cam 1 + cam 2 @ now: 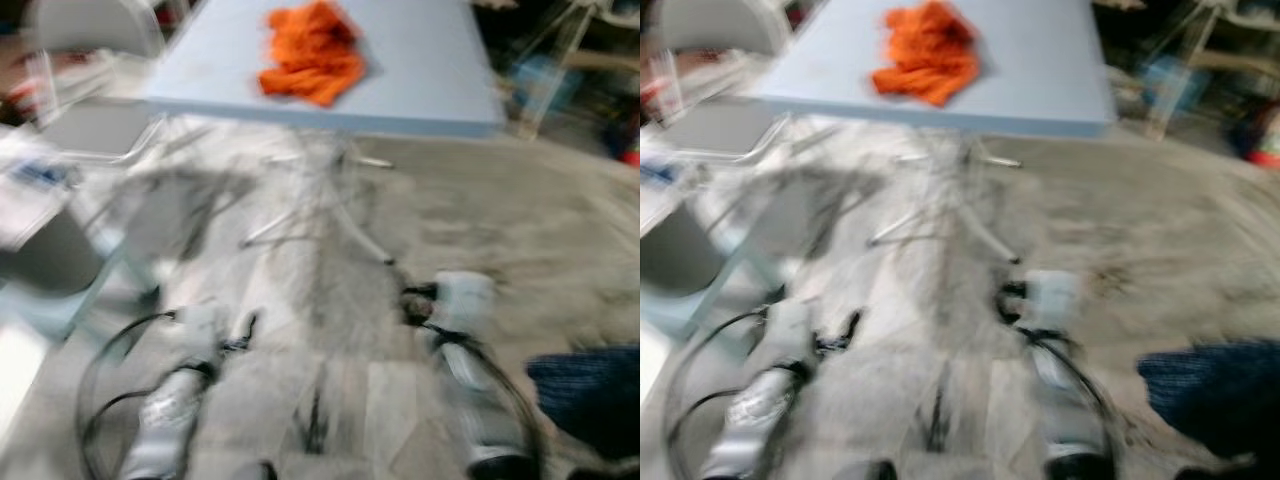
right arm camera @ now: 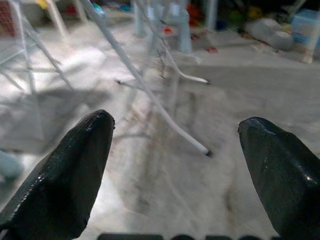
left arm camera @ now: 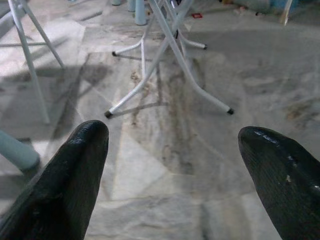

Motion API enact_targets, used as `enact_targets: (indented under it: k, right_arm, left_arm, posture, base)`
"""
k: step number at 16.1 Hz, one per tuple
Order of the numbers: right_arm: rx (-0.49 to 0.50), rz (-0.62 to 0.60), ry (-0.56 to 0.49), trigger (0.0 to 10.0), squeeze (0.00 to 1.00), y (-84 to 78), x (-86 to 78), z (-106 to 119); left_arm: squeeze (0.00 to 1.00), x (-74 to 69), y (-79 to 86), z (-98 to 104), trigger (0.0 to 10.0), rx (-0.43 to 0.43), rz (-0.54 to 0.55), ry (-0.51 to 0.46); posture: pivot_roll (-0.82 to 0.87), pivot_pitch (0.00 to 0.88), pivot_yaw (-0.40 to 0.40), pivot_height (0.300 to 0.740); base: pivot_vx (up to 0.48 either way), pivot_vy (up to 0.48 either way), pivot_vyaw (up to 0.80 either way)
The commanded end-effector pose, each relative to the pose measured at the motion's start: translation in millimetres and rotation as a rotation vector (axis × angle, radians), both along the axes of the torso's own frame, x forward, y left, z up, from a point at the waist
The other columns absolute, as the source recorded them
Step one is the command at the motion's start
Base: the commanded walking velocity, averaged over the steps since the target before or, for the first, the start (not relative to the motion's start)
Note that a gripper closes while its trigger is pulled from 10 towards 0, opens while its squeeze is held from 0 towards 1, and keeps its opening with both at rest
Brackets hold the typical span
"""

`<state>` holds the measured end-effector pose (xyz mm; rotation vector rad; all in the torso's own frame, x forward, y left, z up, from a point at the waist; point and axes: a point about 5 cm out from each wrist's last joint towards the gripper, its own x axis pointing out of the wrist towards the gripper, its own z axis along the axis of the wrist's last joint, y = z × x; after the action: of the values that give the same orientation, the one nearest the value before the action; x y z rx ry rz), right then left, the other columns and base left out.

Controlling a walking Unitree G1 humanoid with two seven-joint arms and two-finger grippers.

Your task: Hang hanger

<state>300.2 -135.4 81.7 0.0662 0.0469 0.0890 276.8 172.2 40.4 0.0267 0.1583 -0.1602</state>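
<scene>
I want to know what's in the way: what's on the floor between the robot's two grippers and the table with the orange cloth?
Just the table's white legs on grey floor, seen from the left wrist.

No text, label, brand or number can be read anywhere here

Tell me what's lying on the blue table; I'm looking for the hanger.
An orange cloth lies crumpled on the blue table. No hanger is visible; anything beneath the cloth is covered, and the head views are blurred.

Orange cloth [image 1: 312, 52] crumpled on pale blue tabletop [image 1: 420, 70], white folding legs [image 3: 165, 60] under it, grey chair [image 1: 85, 110] at left, dark blue fabric [image 1: 590, 395] btm right, stone floor [image 3: 165, 165].
</scene>
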Motion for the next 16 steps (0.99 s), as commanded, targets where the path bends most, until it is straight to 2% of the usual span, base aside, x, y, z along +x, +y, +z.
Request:
enact_targets:
  k: [1,4,16]
  right_arm:
    - [-0.017,-0.040,0.009,10.0,0.00,-13.0,-2.6,-3.5]
    - [-0.012,-0.045,0.013,10.0,0.00,-13.1,-3.7,-4.8]
    - [-0.012,-0.076,0.031,10.0,0.00,-16.5,-3.7,-9.4]
  left_arm:
    - [0.00,-0.5,-6.6,0.5,10.0,-0.017,-0.011,-0.005]
    - [0.00,-0.7,-5.5,-0.1,10.0,-0.006,-0.011,0.001]
    - [0.00,-0.8,-0.6,-4.2,10.0,0.012,0.026,0.018]
  posture:
    - [0.13,0.206,0.012,0.740]
    - [0.13,0.206,0.015,0.740]
    - [0.13,0.204,0.018,0.740]
  base:
    - [0.349,0.000,0.00]
    - [0.291,0.000,0.00]
    - [0.000,0.000,0.00]
